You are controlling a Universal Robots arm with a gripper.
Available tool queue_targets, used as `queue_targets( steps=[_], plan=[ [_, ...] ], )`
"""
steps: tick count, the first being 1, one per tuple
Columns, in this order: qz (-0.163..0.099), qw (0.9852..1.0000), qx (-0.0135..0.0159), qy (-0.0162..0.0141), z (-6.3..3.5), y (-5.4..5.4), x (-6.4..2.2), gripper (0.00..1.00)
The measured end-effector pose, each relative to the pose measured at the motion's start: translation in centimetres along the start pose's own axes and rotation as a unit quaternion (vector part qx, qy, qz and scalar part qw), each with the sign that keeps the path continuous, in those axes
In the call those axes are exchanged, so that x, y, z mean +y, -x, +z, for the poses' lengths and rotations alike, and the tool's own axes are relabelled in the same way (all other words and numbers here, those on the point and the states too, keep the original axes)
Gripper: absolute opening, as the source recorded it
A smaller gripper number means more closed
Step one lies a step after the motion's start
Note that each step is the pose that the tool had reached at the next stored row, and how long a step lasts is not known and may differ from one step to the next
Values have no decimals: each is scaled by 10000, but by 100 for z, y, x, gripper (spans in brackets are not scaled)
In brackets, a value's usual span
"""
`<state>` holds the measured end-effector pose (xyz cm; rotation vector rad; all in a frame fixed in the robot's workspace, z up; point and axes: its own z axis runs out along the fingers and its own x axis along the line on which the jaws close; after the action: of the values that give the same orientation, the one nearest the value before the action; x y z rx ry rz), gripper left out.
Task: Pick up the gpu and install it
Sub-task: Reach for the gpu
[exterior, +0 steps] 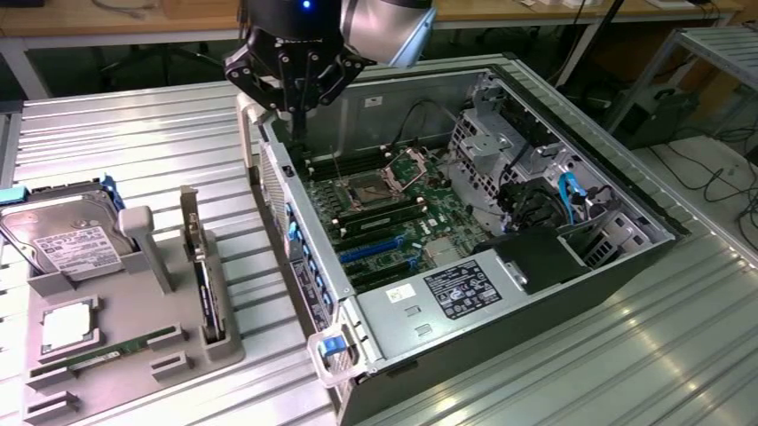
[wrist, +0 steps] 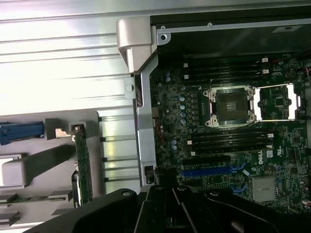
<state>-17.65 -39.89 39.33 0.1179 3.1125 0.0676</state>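
green gpu, on edge, in grey holder

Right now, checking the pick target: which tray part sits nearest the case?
The gpu: the green card standing on edge at the tray's rim beside the case. The hard drive, CPU and RAM stick lie farther off.

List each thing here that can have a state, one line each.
computer case, lying on its side, open.
end effector, shut, empty, above the case's edge.
gpu, standing on edge in the grey holder, not picked up.
CPU socket, cover swung open.
blue expansion slot, empty.
hard drive, resting in the holder.
RAM stick, standing on edge in the holder.
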Motion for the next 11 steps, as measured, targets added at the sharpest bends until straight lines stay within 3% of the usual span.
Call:
queue_targets(
  steps=[11],
  plan=[
    [0,10000,0,0,-2,-92,-7,11]
  ],
)
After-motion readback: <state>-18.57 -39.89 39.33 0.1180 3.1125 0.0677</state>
